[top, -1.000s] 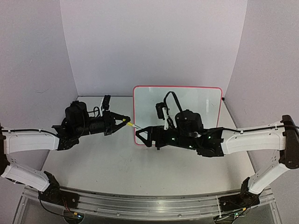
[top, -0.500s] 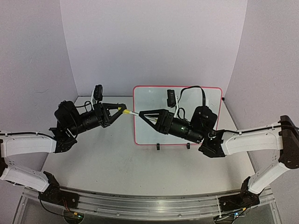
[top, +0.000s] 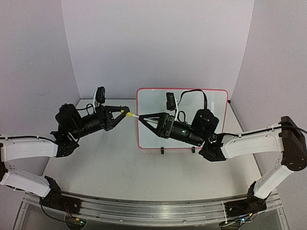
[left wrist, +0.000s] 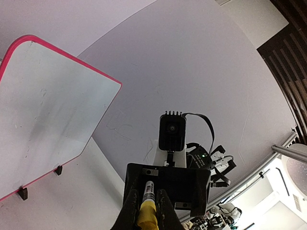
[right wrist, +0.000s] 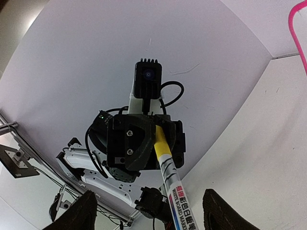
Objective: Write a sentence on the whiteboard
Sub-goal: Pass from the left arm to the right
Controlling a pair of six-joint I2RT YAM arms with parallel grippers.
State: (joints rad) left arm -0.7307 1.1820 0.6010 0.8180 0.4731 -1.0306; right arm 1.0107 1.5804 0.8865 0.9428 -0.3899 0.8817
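Note:
The whiteboard (top: 156, 99), white with a pink-red rim, stands upright at the back of the table; it also shows in the left wrist view (left wrist: 43, 110). No sentence is readable on it. My left gripper (top: 125, 112) is shut on the yellow cap end of a whiteboard marker (top: 133, 115), held in the air and pointing right. My right gripper (top: 140, 118) is open and faces it, and the marker's white barrel (right wrist: 173, 191) lies between its spread fingers (right wrist: 79, 213). In the left wrist view the marker (left wrist: 148, 191) is clamped between my left fingers (left wrist: 130, 215).
The whiteboard's black feet (top: 162, 151) rest on the grey tabletop (top: 110, 163). White walls enclose the table on the back and both sides. The board's pink rim (right wrist: 297, 33) shows at the right wrist view's top right.
My right arm has risen slightly in front of the board, its open gripper facing the marker from the right. My left gripper has risen slightly with the marker.

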